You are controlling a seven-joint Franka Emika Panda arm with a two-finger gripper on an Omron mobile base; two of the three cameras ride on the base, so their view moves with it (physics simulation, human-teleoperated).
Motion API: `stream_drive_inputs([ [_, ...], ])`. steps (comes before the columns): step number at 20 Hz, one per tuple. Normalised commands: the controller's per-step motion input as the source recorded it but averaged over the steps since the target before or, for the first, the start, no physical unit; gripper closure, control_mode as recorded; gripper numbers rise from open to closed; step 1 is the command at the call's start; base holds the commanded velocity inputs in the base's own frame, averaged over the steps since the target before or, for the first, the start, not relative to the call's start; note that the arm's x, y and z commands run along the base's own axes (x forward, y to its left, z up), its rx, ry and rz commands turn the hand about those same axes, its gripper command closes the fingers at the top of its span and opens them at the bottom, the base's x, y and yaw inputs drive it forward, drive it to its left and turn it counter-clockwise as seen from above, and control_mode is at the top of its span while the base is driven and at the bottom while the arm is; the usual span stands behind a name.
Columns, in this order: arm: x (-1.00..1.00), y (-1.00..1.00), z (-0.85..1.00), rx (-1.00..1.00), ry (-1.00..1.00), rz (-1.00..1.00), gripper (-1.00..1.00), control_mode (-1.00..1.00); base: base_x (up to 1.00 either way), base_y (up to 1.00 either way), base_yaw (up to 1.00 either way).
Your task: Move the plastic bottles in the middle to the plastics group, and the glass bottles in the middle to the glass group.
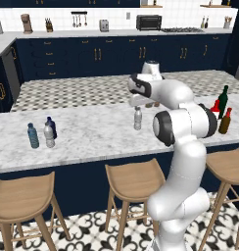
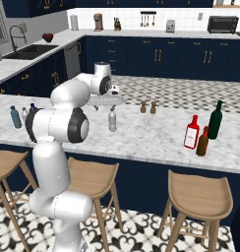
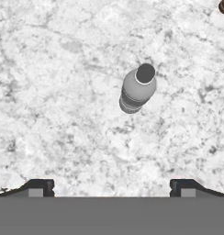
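While the gripper [image 3: 112, 186] hangs above the counter with its jaws spread wide and holding nothing, I list what I see.

Item 1, clear plastic bottle [image 3: 137, 88]: upright in the middle of the marble counter [image 1: 92, 132], long axis vertical, seen nearly cap-on from the hand view. It lies ahead of the fingertips and a little off their centreline, below the hand; I judge the next move needs a small shift forward before any descent.

Item 2, second clear bottle [image 1: 49, 135]: already beside the teal-blue bottle [image 1: 33, 136] and the dark navy bottle [image 1: 51, 125] at the counter's left end.

Item 3, amber-brown bottle [image 2: 202, 141]: near the red bottle [image 2: 192, 132] and dark green bottle [image 2: 215, 119] at the right end.

Item 4, surroundings: wooden stools [image 1: 133, 181] along the counter front, navy cabinets [image 1: 92, 54] behind, patterned floor tiles.
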Motion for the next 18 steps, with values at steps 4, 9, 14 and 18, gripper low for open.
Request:
stream_drive_inputs([
  [4, 0.45, 0.05, -0.04, 0.0, 0.0, 0.0, -1.0, -1.0, 0.0, 0.0, 0.0],
  [9, 0.31, 0.0, 0.0, 0.0, 0.2, 0.0, -1.0, -1.0, 0.0, 0.0, 0.0],
  [14, 0.26, -0.08, 0.0, 0.02, 0.21, -0.1, -1.0, -1.0, 0.0, 0.0, 0.0],
  [18, 0.08, -0.09, -0.02, 0.02, 0.05, -0.12, -1.0, -1.0, 0.0, 0.0, 0.0],
])
